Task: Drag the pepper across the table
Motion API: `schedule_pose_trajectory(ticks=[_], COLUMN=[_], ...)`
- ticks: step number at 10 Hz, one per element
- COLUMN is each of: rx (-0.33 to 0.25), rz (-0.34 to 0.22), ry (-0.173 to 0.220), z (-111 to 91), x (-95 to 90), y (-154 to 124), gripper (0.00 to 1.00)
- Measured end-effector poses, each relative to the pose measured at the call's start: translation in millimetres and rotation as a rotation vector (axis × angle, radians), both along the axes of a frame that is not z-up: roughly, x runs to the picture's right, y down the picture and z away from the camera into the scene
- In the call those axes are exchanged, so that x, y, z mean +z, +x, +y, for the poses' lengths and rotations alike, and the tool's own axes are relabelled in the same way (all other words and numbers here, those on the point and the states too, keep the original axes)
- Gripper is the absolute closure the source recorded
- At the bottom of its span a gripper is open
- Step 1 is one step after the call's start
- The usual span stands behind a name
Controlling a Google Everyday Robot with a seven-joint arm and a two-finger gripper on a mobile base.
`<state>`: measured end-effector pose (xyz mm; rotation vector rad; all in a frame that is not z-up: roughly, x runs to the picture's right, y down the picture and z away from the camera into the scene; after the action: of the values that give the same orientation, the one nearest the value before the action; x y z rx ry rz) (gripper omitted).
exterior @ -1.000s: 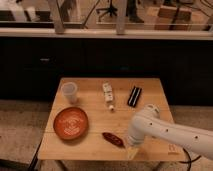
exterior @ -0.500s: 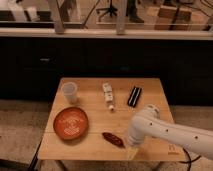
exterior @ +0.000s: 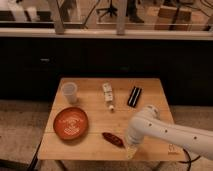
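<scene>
Low in the frame we see the gripper [exterior: 131, 150] at the front edge of the table [exterior: 90, 102], seemingly just right of the pepper [exterior: 113, 139] (its grip we cannot tell).

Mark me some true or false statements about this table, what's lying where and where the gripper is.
1. In the camera view, the pepper lies right of the orange-red plate. True.
2. The pepper lies on the plate. False: it lies on the bare table, beside the plate.
3. The gripper is near the table's front edge, just right of the pepper. True.
4. The clear cup stands at the table's right rear corner. False: it stands at the left rear, behind the plate.
5. The dark rectangular object lies right of the small white bottle. True.
</scene>
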<state>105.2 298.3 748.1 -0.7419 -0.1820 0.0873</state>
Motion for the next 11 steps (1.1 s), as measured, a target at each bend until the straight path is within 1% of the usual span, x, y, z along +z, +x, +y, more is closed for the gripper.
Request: schedule_pose_trajectory(ticks=[4, 6, 7, 9, 10, 11], rx=[-0.016, -0.011, 0.003, 0.046, 0.052, 0.051], rz=[-0.044, -0.069, -0.084, -0.123, -0.138, -0.151], ry=[-0.001, -0.002, 0.008, 0.061, 0.076, 0.084], z=[0, -1, -1, -4, -5, -5], x=[15.3, 19.7, 19.9, 15.9, 14.5, 14.6], y=[-17, -26, -30, -37, -41, -47], gripper=[0.20, 0.20, 0.20, 0.20, 0.20, 0.20])
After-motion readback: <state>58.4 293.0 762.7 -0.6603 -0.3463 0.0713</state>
